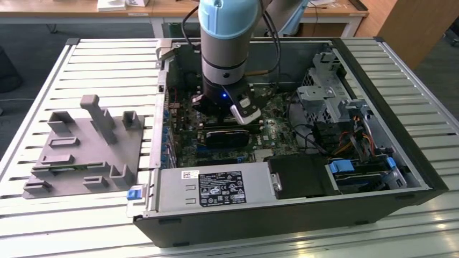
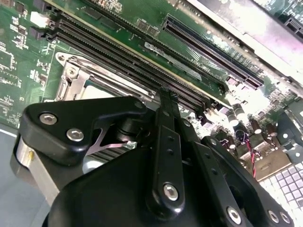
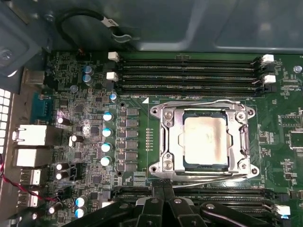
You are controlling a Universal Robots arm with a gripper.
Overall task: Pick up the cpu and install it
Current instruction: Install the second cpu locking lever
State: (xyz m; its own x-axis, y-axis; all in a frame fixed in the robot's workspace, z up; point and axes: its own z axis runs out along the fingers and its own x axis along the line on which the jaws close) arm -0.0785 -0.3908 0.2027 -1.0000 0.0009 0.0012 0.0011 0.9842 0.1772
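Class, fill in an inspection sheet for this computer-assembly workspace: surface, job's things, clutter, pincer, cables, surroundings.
Surface: slatted metal table carrying an open computer case.
Job's things: cpu lies inside the motherboard socket frame.
Clutter: grey plastic fixture with upright posts, on the exterior view's left of the case.
Pincer: pincer hangs over the motherboard beside the socket, fingers together, holding nothing.
Cables: coloured wire bundle in the case.
Surroundings: wooden desks behind.
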